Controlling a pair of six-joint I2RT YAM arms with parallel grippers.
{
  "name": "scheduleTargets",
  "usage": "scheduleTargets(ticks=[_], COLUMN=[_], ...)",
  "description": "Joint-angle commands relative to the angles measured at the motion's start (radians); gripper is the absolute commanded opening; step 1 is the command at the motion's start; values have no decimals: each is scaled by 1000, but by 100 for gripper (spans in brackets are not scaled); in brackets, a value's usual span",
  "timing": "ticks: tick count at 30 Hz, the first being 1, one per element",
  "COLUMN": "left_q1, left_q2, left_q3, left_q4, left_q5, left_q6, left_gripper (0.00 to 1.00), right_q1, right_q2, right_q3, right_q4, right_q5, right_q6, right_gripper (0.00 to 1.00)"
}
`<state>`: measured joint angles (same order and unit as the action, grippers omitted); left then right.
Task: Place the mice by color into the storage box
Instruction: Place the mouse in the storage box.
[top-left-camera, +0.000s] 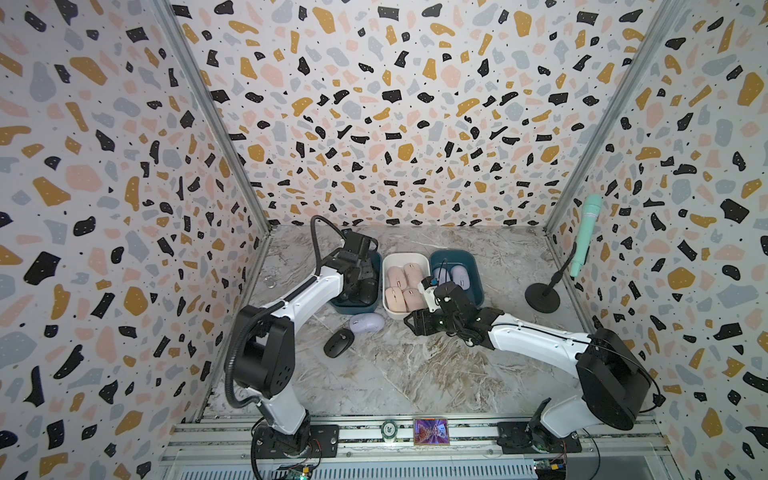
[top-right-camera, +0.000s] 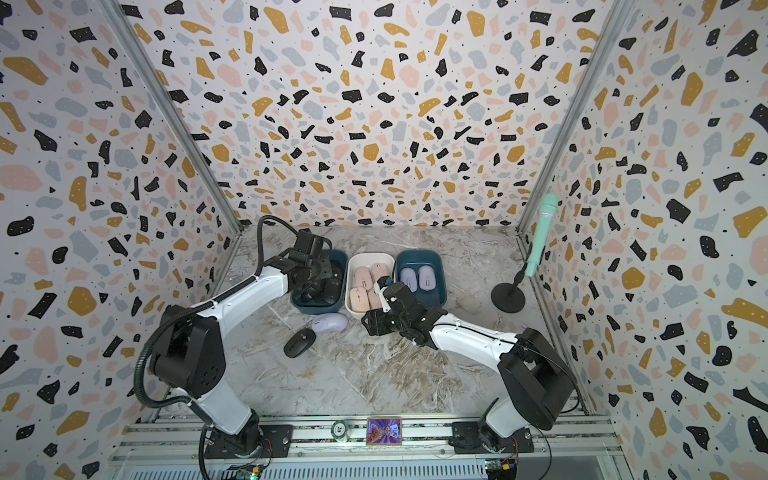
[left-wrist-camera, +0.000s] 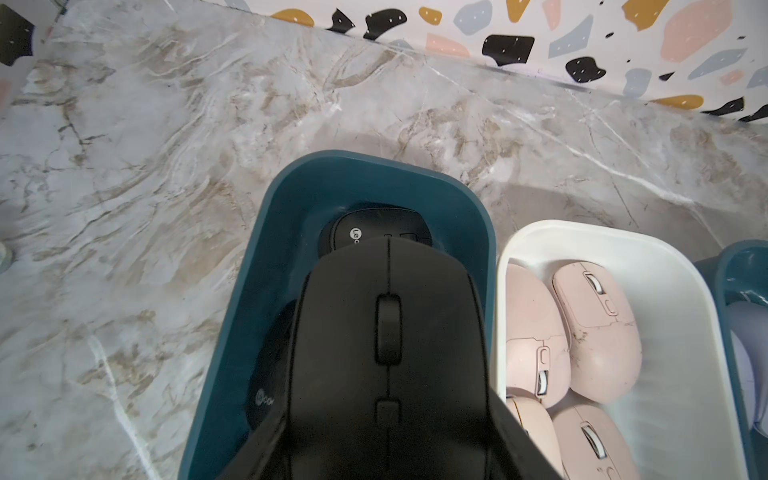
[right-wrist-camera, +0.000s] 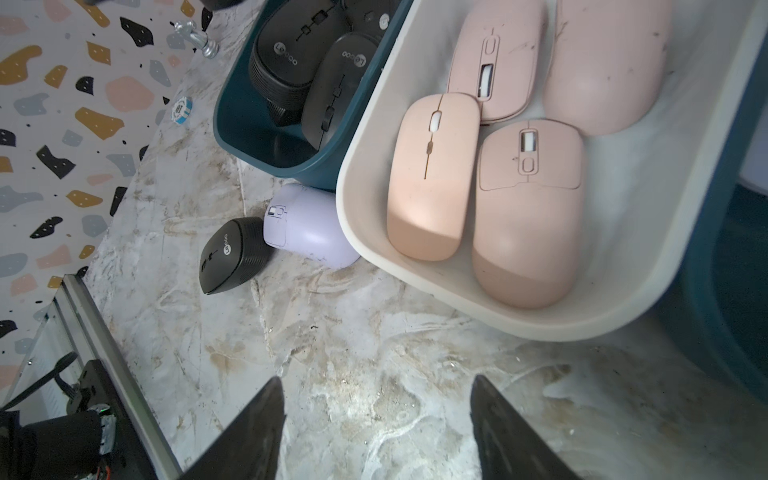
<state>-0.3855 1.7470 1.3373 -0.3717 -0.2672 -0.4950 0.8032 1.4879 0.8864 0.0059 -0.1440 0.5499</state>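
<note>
Three bins are set in a row toward the far edge of the tabletop (top-left-camera: 415, 374): a left teal bin (left-wrist-camera: 257, 257), a white bin (right-wrist-camera: 540, 328) in the middle and a right teal bin (top-right-camera: 417, 254), each just beside its neighbour.

The left gripper (top-left-camera: 362, 272) is seen over the left teal bin, its jaws clamped on the sides of a held black mouse (left-wrist-camera: 388, 332), which is carried wheel side up above at least three black mice (left-wrist-camera: 374, 224) lying in that bin. Four pink mice (right-wrist-camera: 432, 174) are packed close together in the white bin, and two lavender mice (top-right-camera: 408, 277) lie side by side in the right teal bin.

The right gripper (right-wrist-camera: 376, 386) is held over bare tabletop just in front of the white bin, its jaws apart and nothing between them.

Two mice are left on the tabletop in front of the left teal bin, toward the left edge: a loose lavender mouse (top-left-camera: 367, 322) close to the bin's near wall and a loose black mouse (top-left-camera: 338, 343) just beside it
</note>
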Motion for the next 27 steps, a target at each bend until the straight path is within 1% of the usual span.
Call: scheduleTargets(ticks=[1,8,17,24,27], left_q1=[10,13,14,13,14], left_q2=[56,163,235,268,282], left_q3=[72,133,173,213,223], left_q4=[2,-10,-40,-59,-65], left_q5=[37,40,36,35,36], left_q6=[46,64,85,95,95], left_gripper=[42,43,43,51,56], right_q1=[-4,-5,-6,-6,-6], right_q2=[-59,-84,-97,-109,-114], right_q3=[-19,-42,-52,-63,-65], right_q4=[24,-4,-6,-9,-15], right_q5=[43,71,86,96,98], right_q6=[35,42,44,48,52], right_gripper=[71,71,71,71,71])
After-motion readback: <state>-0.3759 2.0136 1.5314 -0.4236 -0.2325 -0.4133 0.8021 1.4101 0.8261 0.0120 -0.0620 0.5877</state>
